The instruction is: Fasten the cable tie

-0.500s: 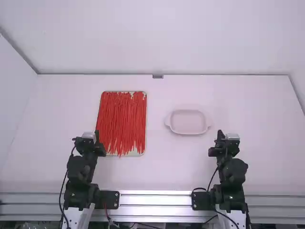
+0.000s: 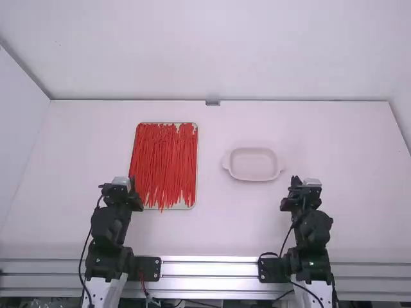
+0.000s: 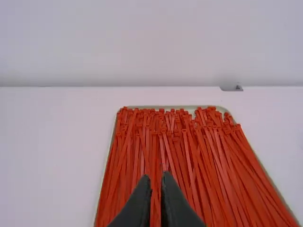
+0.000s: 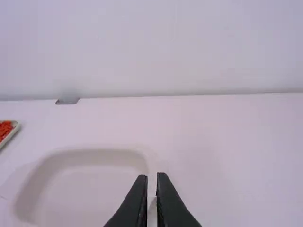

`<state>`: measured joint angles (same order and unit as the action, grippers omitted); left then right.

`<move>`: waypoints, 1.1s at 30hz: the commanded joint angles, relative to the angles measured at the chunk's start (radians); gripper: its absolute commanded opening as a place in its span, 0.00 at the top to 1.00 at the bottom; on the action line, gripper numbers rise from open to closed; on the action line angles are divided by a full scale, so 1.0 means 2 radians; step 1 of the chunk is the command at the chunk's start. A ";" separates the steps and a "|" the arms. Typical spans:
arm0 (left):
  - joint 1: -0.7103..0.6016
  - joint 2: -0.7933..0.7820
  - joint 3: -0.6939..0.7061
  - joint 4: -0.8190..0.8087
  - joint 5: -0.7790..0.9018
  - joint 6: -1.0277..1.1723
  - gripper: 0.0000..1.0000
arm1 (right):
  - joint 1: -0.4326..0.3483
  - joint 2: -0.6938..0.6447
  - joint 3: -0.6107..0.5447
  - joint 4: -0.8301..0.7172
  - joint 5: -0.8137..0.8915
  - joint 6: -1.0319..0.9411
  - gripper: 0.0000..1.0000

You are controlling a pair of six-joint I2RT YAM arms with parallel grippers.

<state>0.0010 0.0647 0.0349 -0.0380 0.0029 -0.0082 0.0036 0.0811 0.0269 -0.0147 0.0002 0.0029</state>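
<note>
Many red cable ties (image 2: 165,164) lie side by side on a pale flat tray (image 2: 194,204) left of the table's middle; the left wrist view shows the cable ties (image 3: 189,156) spread ahead. My left gripper (image 2: 131,187) is held near the tray's front left corner, and its fingers (image 3: 155,182) are shut with nothing between them. My right gripper (image 2: 295,185) stands just in front of a white empty dish (image 2: 253,163), slightly to its right. Its fingers (image 4: 150,182) are shut and hold nothing, with the dish (image 4: 85,182) close ahead.
A small grey fitting (image 2: 212,102) sits at the table's back edge against the wall. White walls close in the table at the back and on the left. Bare table stretches to the right of the dish and left of the tray.
Both grippers have barely moved. The ties and dish have not moved.
</note>
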 commanded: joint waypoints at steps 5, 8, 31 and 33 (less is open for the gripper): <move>-0.003 0.045 0.045 -0.017 0.008 -0.006 0.84 | 0.015 0.059 0.057 -0.014 0.005 -0.001 0.84; -0.005 0.071 0.060 -0.026 0.013 -0.004 0.80 | 0.023 0.091 0.077 -0.022 0.010 -0.003 0.80; -0.018 0.323 0.221 -0.113 0.036 -0.073 0.36 | 0.068 0.395 0.270 -0.100 0.030 0.016 0.36; -0.022 0.343 0.234 -0.120 0.038 -0.069 0.32 | 0.069 0.419 0.286 -0.109 0.027 0.014 0.32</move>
<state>-0.0280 0.7208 0.4599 -0.2722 0.0597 -0.1360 0.1337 0.8783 0.5426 -0.2234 0.0708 0.0257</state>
